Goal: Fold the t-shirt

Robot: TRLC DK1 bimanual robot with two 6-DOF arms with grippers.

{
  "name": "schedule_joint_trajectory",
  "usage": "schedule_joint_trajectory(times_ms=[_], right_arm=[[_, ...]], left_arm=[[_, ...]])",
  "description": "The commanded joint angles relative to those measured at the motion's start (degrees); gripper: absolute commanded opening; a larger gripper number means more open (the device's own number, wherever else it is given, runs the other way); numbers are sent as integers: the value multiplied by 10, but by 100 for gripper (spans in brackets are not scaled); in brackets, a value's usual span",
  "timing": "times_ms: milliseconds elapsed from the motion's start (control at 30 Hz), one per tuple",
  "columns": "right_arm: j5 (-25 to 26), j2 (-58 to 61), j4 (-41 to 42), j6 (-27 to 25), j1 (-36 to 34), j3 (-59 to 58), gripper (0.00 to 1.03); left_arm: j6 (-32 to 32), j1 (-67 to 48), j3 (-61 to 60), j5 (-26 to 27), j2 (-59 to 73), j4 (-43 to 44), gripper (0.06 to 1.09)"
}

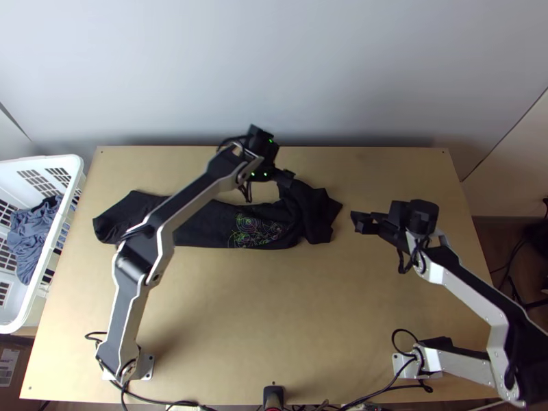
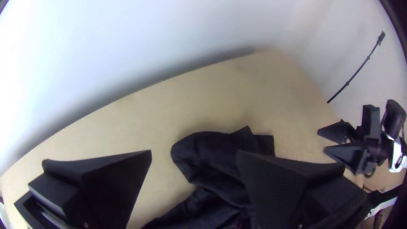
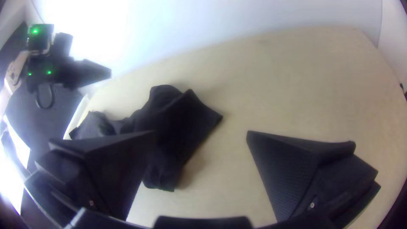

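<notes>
The black t-shirt (image 1: pixel 205 222) lies as a long narrow strip across the table, its right end bunched and a coloured line print near that end. Over the far edge of the bunched end is my left gripper (image 1: pixel 284 177); in the left wrist view the left gripper (image 2: pixel 195 154) is open, with the shirt (image 2: pixel 212 161) below and beyond its fingers. My right gripper (image 1: pixel 359 222) stands to the right of the shirt, apart from it; in the right wrist view the right gripper (image 3: pixel 201 133) is open, the shirt's bunched end (image 3: pixel 178 123) partly behind one finger.
A white basket (image 1: pixel 58 260) with blue-grey cloth (image 1: pixel 31 236) stands at the table's left edge. The wall (image 1: pixel 274 75) rises behind the table (image 1: pixel 274 329). A small black device (image 1: pixel 273 396) and cables lie at the near edge.
</notes>
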Motion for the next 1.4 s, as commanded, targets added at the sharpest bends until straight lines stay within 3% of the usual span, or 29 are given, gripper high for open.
schedule_joint_trajectory(times_ms=[0, 467, 633, 1000, 1367], right_arm=[[0, 90, 24, 6, 10, 49, 97], [0, 259, 26, -11, 62, 179, 97], [1, 290, -16, -26, 77, 216, 97], [7, 299, -62, -41, 83, 230, 92], [8, 237, -89, -50, 45, 229, 92]], left_arm=[[-17, 1, -37, 0, -95, -54, 103], [-18, 42, -260, -10, -305, -56, 103], [-23, 62, -315, -10, -357, -56, 103], [-35, 85, -409, -10, -451, -55, 103], [-31, 94, -455, -10, -490, -54, 103]])
